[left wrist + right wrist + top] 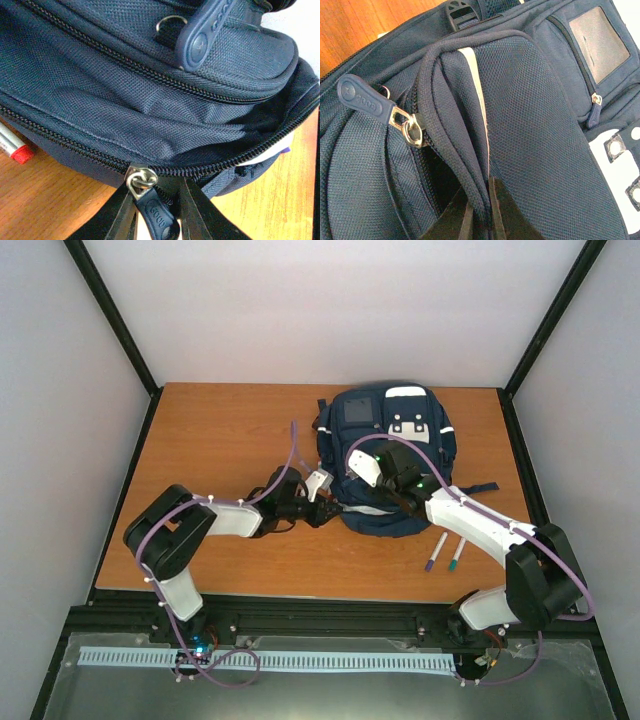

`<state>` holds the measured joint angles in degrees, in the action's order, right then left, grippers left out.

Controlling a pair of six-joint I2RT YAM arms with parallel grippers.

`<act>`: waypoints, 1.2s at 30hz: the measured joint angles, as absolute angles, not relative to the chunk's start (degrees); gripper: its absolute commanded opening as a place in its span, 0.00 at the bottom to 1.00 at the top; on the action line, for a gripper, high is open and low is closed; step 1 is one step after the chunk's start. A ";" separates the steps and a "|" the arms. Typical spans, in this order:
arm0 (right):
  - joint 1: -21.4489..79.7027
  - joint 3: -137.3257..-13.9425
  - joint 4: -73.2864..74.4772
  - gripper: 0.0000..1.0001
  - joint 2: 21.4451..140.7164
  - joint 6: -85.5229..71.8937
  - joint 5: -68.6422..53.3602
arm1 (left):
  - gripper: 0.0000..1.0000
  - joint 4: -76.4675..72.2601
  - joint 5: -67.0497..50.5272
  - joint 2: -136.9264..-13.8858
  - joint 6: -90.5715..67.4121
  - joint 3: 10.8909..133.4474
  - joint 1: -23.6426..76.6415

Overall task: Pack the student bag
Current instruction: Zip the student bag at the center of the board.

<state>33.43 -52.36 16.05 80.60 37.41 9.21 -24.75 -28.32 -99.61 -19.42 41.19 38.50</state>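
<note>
Left gripper (159, 189) fingers are straddling the zipper pull (156, 212); clamping cannot be confirmed. Right gripper (481, 192) fingers are pinching a pocket flap (520, 125). Just beyond them, the student bag (372, 432) is half-hiding a white item (267, 154) in its open compartment.

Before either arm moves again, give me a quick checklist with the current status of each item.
1. Fabric of the student bag pinched by the right gripper: ok.
2. The zipper pull sits between the fingers of the left gripper: ok.
3. Firm left grip on that pull: cannot tell.
4. Full opening of the zipper: not ok, teeth closed on one side of the slider.
5. Loose items packed: not ok, two pens on the table, a red-capped marker beside the bag.
</note>
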 measured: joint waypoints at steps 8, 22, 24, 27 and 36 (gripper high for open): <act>33.39 -52.31 16.05 0.06 80.60 37.28 9.19 | 0.04 -24.84 -27.44 -99.09 -19.70 40.97 38.50; 33.34 -52.29 16.05 0.06 81.78 37.17 9.04 | 0.01 -22.02 -25.67 -96.90 -20.97 39.97 38.50; 33.34 -52.29 16.12 0.06 82.81 37.17 8.64 | 0.02 -21.34 -25.65 -95.83 -21.43 39.68 38.46; 33.36 -52.29 16.60 0.06 84.27 37.17 7.86 | 0.01 -20.14 -25.65 -95.09 -22.15 39.62 38.41; 33.34 -52.31 17.43 0.06 85.45 37.08 6.94 | 0.13 -18.94 -27.88 -98.37 -24.38 40.62 38.30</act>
